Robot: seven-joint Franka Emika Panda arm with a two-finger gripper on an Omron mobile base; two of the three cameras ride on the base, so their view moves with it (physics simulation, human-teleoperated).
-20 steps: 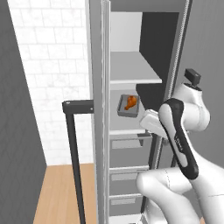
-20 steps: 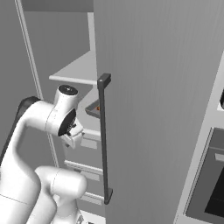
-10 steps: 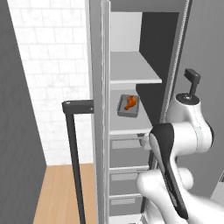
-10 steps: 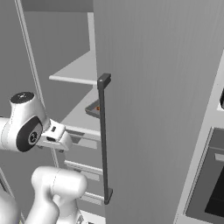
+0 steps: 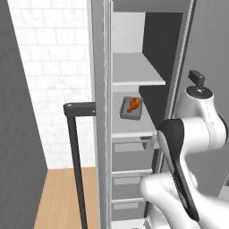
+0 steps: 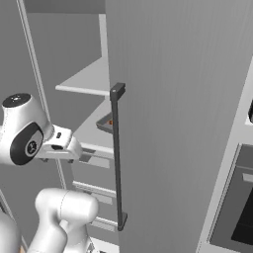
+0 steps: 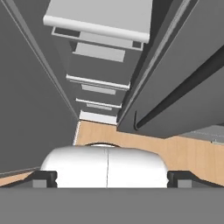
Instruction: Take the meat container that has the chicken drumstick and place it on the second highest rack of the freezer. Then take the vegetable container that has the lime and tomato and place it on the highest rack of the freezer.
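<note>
The meat container (image 5: 131, 108), a grey tray with an orange chicken drumstick in it, rests on the freezer shelf (image 5: 134, 129) just below the upper shelf (image 5: 134, 74). In the right base view only its corner (image 6: 105, 123) peeks out past the door. The vegetable container is out of view. My gripper (image 6: 68, 148) hangs in front of the shelves, lower than the tray and apart from it, pointing down. In the hand view its fingertips (image 7: 43, 176) stand wide apart, so the gripper (image 7: 111, 178) is open and holds nothing.
The freezer door (image 6: 168, 123) stands open with a long dark handle (image 6: 117, 158) (image 5: 76, 152). Grey drawers (image 7: 103, 72) stack below the shelves. Wood floor (image 7: 175, 151) lies underneath. A white tile wall (image 5: 49, 67) is at the left, an oven (image 6: 237, 207) at the right.
The arm has drawn back from the shelf with the meat container and folded. The hand now points down. The container has stayed put on its shelf.
</note>
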